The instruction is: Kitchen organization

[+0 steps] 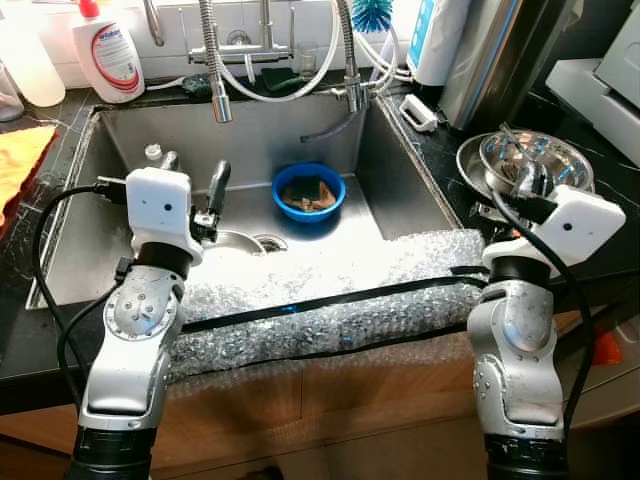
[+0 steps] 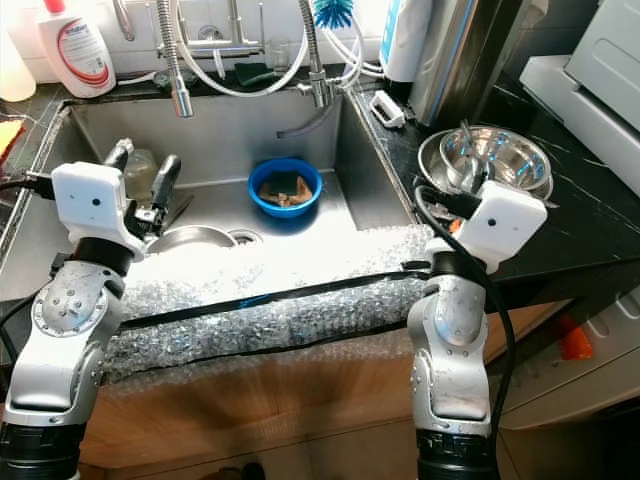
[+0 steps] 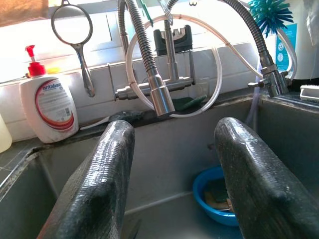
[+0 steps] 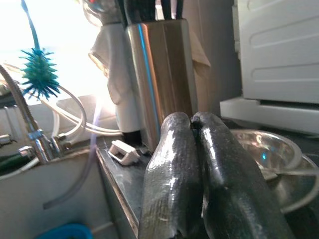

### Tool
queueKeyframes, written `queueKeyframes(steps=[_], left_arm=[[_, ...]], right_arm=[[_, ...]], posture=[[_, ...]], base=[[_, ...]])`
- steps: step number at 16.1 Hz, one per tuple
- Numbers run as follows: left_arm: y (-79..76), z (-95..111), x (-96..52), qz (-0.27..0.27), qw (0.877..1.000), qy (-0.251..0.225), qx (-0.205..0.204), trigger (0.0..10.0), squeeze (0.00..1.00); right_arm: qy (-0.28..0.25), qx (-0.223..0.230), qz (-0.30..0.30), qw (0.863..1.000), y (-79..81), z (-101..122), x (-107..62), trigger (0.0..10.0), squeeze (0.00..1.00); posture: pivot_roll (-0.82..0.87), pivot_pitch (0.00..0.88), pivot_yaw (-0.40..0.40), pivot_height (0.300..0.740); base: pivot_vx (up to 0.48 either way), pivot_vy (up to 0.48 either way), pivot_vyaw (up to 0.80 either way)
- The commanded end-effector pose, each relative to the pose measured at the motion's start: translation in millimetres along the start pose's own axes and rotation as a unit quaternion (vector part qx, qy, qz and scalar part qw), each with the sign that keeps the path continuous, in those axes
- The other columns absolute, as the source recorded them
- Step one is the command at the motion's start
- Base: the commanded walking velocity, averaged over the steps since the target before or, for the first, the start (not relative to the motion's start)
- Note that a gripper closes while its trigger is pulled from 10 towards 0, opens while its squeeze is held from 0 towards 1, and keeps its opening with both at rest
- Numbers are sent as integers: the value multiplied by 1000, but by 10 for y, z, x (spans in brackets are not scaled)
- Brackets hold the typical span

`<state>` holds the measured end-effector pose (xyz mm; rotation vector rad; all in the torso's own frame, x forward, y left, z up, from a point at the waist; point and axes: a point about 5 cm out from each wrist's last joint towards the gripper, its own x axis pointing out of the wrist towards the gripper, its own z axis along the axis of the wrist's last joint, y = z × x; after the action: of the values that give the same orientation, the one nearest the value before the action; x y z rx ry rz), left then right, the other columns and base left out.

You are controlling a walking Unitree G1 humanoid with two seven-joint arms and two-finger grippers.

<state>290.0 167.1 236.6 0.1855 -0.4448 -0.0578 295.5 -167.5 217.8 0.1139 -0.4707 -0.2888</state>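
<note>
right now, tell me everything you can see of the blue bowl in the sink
The blue bowl looks like plastic: round, shallow, bright blue. It sits upright on the floor of the steel sink, near the back and right of the drain. Inside lie what look like brown sponge pieces, one with a dark green patch. Neither pincer touches it.

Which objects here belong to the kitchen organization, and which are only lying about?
Job: round blue plastic bowl in the sink; stacked shiny steel bowls; open left claw; shut right claw.
Lying about: white soap bottle; turquoise bristle brush.
</note>
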Motion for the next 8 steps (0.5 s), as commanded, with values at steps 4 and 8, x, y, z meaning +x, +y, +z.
queueKeyframes(steps=[4, 8], left_arm=[[35, 17, 16, 19, 1000, -6, -7, 10000, 0], [114, 22, 34, 33, 999, -4, -19, 10000, 0]], right_arm=[[-48, 67, 45, 996, 177, 273, 60, 10000, 0], [-1, 214, 123, 969, 376, 281, 38, 10000, 0]], posture=[[58, 127, -43, 740], [65, 129, -42, 740]], base=[[0, 0, 0], [0, 0, 0]])
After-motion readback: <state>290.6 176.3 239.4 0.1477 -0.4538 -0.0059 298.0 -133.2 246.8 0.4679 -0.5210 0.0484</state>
